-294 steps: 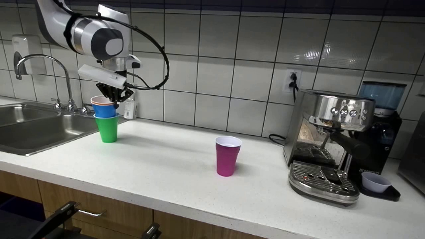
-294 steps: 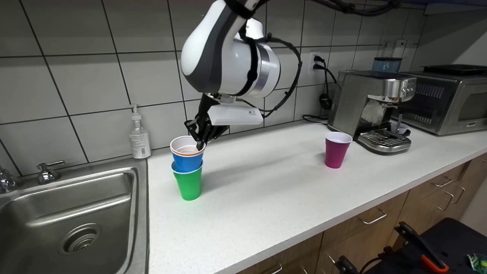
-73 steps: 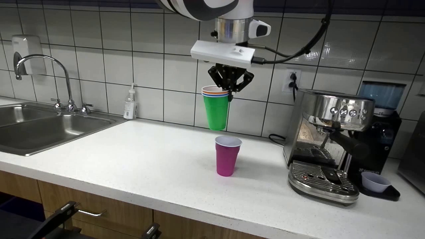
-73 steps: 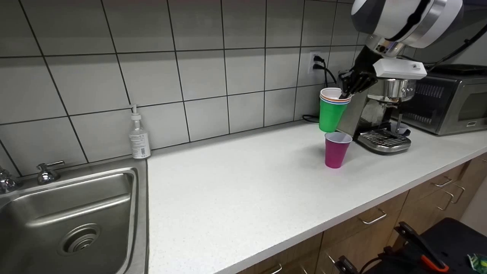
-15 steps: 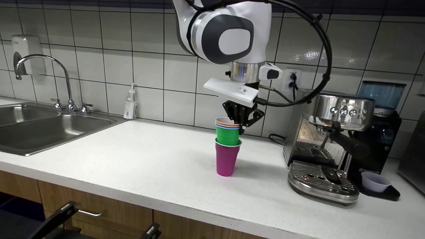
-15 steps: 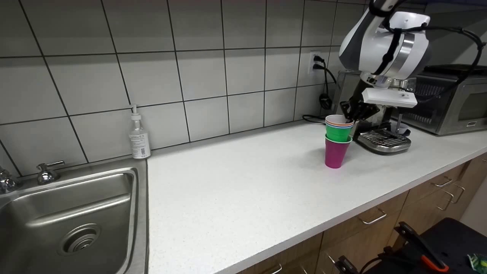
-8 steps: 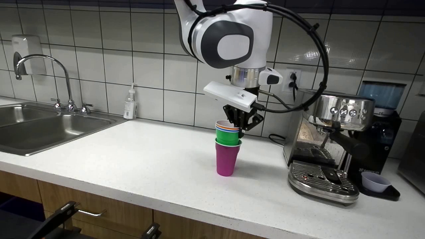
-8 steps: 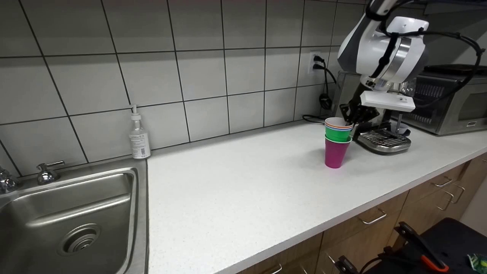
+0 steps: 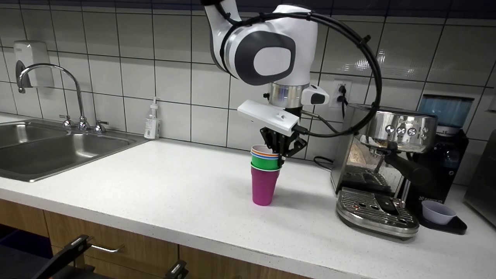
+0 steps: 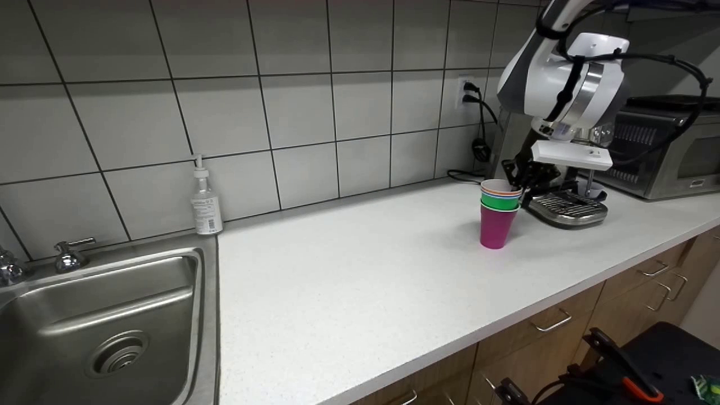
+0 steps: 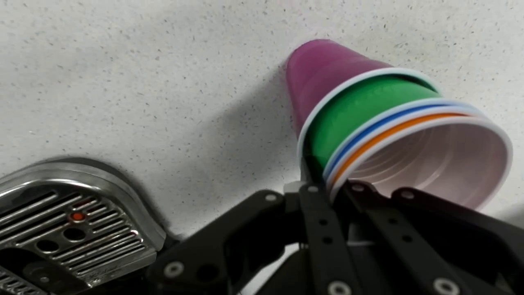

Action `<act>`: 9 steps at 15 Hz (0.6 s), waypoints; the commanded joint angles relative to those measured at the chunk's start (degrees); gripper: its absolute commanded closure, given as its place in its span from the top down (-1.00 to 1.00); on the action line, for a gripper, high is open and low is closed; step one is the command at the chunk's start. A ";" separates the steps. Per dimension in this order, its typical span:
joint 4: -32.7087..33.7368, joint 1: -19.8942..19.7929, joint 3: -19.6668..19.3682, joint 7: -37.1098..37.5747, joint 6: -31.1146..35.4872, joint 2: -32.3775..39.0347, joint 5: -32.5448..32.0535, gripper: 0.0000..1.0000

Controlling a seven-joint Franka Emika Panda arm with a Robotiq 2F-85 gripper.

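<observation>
Closed down narrow on the wall of the stack of cups [image 10: 499, 201], gripping with the tool [image 11: 332, 184] from inside the pale mouth and from outside at once. Nested tightly, going by the rims in the wrist view, with the orange cup [image 11: 391, 130] innermost, then the blue cup [image 11: 387, 117], then the green cup [image 9: 263, 163]. Lodged part-way down inside the magenta cup [image 9: 264, 188], itself upright on the desk [image 9: 174, 193].

Well along, to judge by the overlap in both exterior views: sunk below the magenta rim for much of the green cup's depth. Probably not fully seated, though, with a band of green showing above that rim, unlike the close-set rims higher up. Left to do, by appearances: closing that gap, if able to slide deeper, then freeing the tool, not yet parted from the stack. Hard to tell whether touching the magenta rim with the outer fingertip.

Placed between the tiled wall [image 9: 209, 85] and the front edge [image 9: 155, 231], well apart from the latter. Tighter on the tool's side, facing the drip tray [image 11: 102, 229] of the espresso machine [image 9: 358, 170], near but with a strip of desk between. Roomier toward the sink [image 10: 207, 315], across a broad stretch of desk, with the pump bottle [image 9: 152, 127] back by the tiled wall. Open overhead, apart from the arm [image 9: 272, 61] itself
</observation>
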 commanded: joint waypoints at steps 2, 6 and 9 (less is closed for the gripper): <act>1.36 -0.45 0.46 -0.74 -0.88 0.83 1.05 -0.97; 1.39 -0.33 0.19 -0.32 -0.90 0.93 0.51 -0.09; 1.44 -0.29 0.19 -0.34 -0.95 0.94 0.41 0.38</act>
